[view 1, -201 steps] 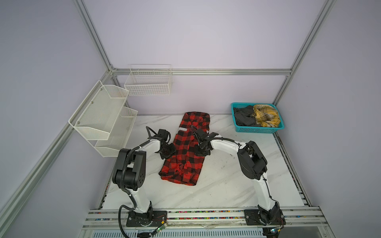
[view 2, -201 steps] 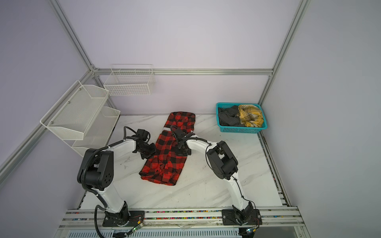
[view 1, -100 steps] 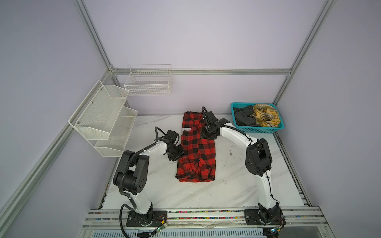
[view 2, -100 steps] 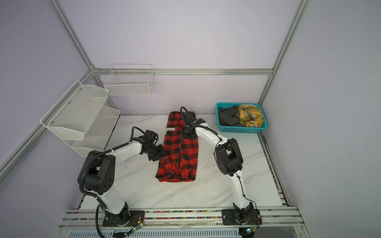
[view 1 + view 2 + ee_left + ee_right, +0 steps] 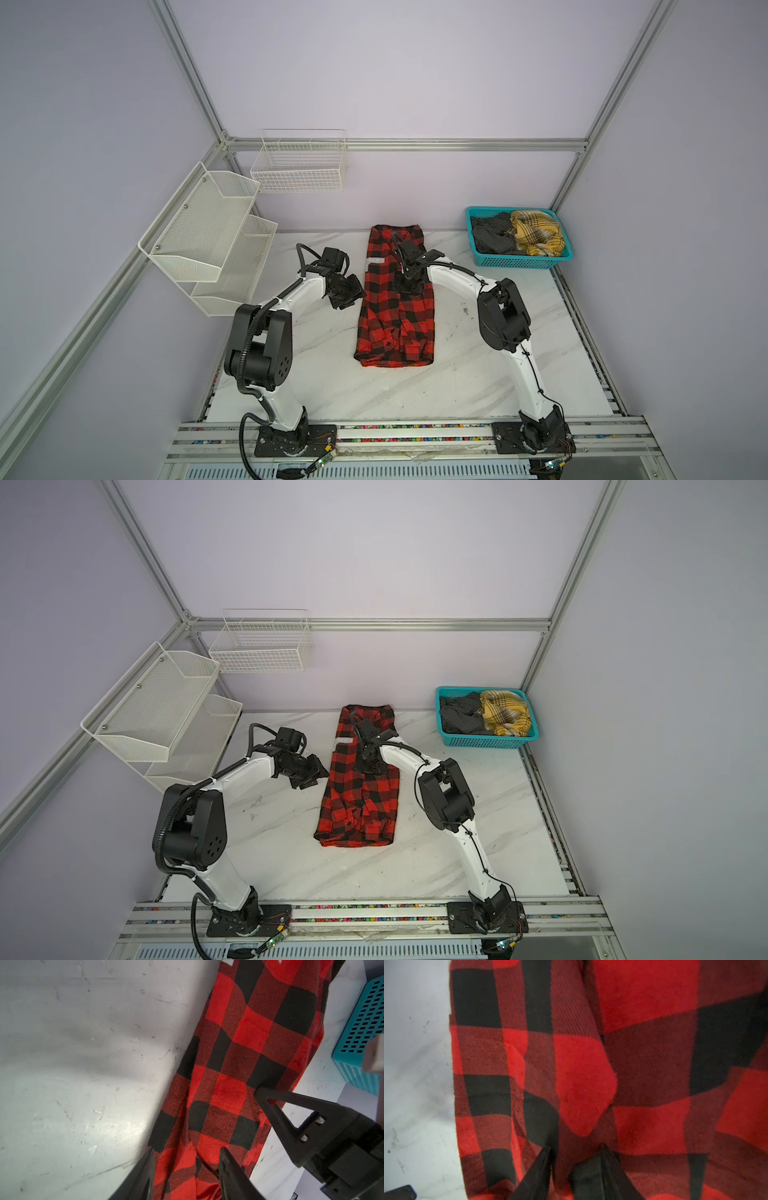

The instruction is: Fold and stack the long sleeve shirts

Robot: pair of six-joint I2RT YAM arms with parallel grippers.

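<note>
Teal basket (image 5: 521,261): perforated plastic, back right corner; holds the crumpled dark grey shirt (image 5: 492,237) and yellow plaid shirt (image 5: 538,236) side by side.
Check shirt (image 5: 395,320): soft red-and-black flannel, folded into a long strip mid-table (wrinkled at the near end).
Table (image 5: 457,374): white marble, scuffed.
Left gripper (image 5: 352,296): at the strip's left edge, jaws apart, closed on nothing.
Right gripper (image 5: 576,1154): tips down on the cloth, part-way apart; whether they pinch it, I cannot tell.
</note>
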